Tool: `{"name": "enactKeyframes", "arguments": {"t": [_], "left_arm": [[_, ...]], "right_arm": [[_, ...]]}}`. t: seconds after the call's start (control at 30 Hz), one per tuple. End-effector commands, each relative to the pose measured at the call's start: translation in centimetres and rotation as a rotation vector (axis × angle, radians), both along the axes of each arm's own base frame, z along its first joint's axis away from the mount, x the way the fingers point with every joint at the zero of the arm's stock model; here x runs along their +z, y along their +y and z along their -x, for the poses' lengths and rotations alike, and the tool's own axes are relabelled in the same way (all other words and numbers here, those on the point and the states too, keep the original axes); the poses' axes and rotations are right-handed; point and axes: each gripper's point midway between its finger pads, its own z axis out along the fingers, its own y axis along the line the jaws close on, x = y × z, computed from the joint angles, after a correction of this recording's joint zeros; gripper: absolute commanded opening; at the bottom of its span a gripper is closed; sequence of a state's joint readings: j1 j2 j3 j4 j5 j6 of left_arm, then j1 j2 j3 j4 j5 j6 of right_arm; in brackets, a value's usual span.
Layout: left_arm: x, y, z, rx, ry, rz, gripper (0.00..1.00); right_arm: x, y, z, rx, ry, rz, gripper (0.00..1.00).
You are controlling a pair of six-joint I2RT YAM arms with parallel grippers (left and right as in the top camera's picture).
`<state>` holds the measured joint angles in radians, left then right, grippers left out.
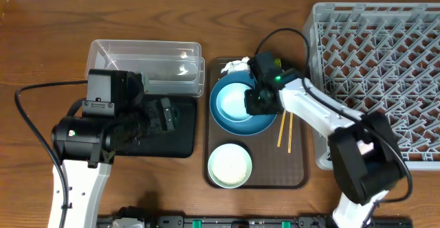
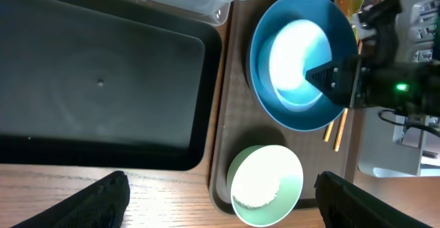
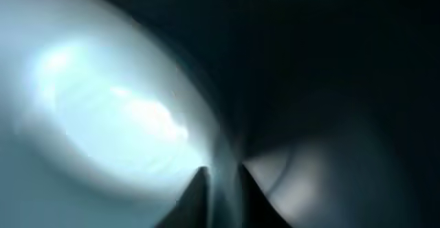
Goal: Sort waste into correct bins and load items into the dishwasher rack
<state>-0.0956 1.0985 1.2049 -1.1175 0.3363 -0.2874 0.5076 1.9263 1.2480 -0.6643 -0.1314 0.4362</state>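
Pale-blue bowl (image 1: 232,101) rim pinched by R gripper (image 3: 223,187); L gripper (image 2: 223,204) wide apart over black tray (image 2: 103,84).

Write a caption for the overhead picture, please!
Right gripper at the rim of the pale-blue bowl on the dark-blue plate.

Black right fingers (image 2: 322,75) overlap the rim of a small pale-blue bowl (image 2: 292,56) in a large dark-blue plate (image 2: 302,118). Nearby, a green-rimmed white bowl (image 2: 275,169) holds white grains (image 2: 256,199).

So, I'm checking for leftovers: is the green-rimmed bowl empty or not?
Not empty. The green-rimmed bowl holds a low heap of white grains at one side, clear in the left wrist view.
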Motion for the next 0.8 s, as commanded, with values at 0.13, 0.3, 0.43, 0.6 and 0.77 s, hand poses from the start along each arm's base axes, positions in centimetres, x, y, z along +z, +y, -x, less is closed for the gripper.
{"name": "enactKeyframes", "arguments": {"t": [0.13,0.3,0.43,0.6,0.77], "left_arm": [[0.3,0.1,-0.1,-0.004,-0.014,-0.010,0.89],[0.3,0.1,-0.1,-0.004,-0.014,-0.010,0.89],[0.3,0.1,-0.1,-0.004,-0.014,-0.010,0.89],[0.3,0.1,-0.1,-0.003,-0.014,-0.010,0.89],[0.3,0.1,-0.1,-0.004,-0.014,-0.010,0.90]], "right_arm": [[4.1,-0.9,-1.1,-0.038,-0.092,-0.015,0.01],[11.9,-4.7,-2.4,-0.118,-0.315,0.037,0.01],[17.9,-12.3,-2.4,-0.292,-0.514,0.263,0.01],[24.8,-25.1,0.7,-0.613,-0.682,0.744,0.01],[27.4,-33.6,3.2,-0.881,-0.681,1.002,0.01]]}}
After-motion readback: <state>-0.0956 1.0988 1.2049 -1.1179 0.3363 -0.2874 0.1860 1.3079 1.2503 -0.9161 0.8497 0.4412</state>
